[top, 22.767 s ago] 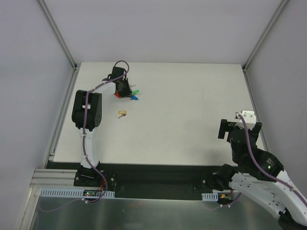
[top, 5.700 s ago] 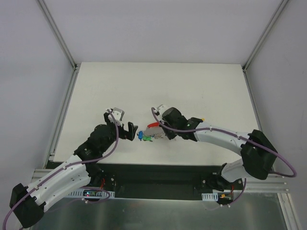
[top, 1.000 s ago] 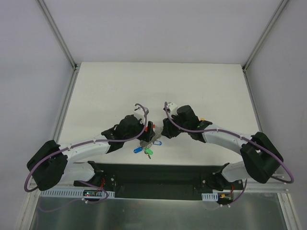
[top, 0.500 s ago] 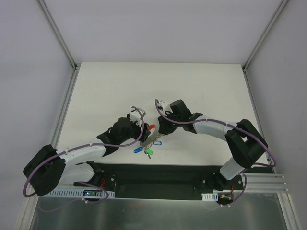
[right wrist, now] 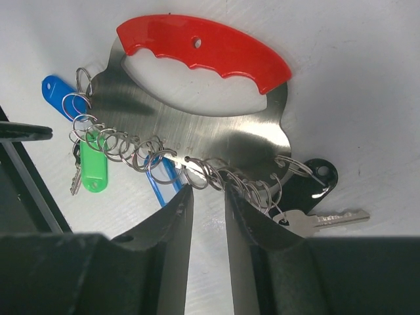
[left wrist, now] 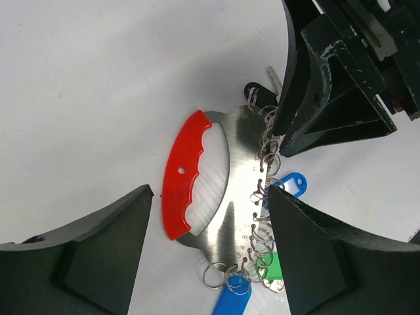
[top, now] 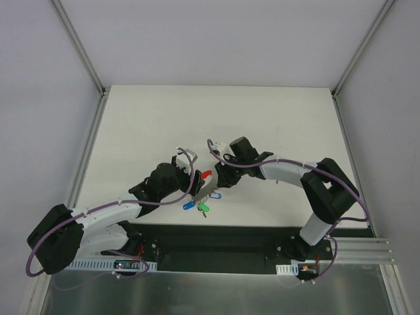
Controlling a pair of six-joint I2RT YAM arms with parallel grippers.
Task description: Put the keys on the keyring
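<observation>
The keyring is a steel plate [left wrist: 237, 190] with a red grip [left wrist: 186, 172] and a row of small split rings [right wrist: 141, 157] along one edge. It lies flat on the white table [top: 262, 125]. Keys hang from the rings on blue [left wrist: 289, 184], green [right wrist: 95, 168] and black [right wrist: 317, 176] caps. My left gripper [left wrist: 210, 259] hovers open, one finger on either side of the plate. My right gripper [right wrist: 209, 195] stands at the ring row with its fingers [right wrist: 172, 252] narrowly apart. Bare table shows between them.
Both arms meet near the table's front edge, the grippers [top: 197, 180] [top: 220, 177] almost touching. In the left wrist view the right gripper's black finger [left wrist: 308, 98] stands over the rings. A metal frame [top: 85, 59] borders the table.
My right gripper's jaws have narrowed and its wrist has shifted left along the ring row. My left gripper has drawn back slightly to the left. The plate stays in place.
</observation>
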